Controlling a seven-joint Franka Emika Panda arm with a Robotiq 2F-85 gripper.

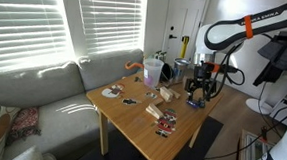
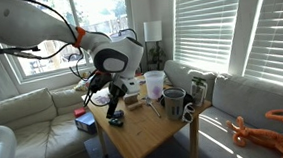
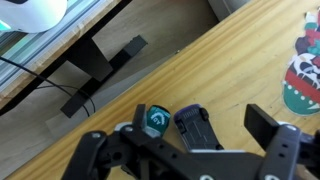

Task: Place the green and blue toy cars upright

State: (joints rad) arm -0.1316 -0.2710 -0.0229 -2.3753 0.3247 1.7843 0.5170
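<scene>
Nothing legible here — no text, label, brand or number can be read in any view.

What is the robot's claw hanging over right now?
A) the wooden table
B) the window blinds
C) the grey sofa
A: in the wrist view the gripper hangs open over the wooden table, with a small bluish toy car lying on the wood between its spread fingers.
</scene>
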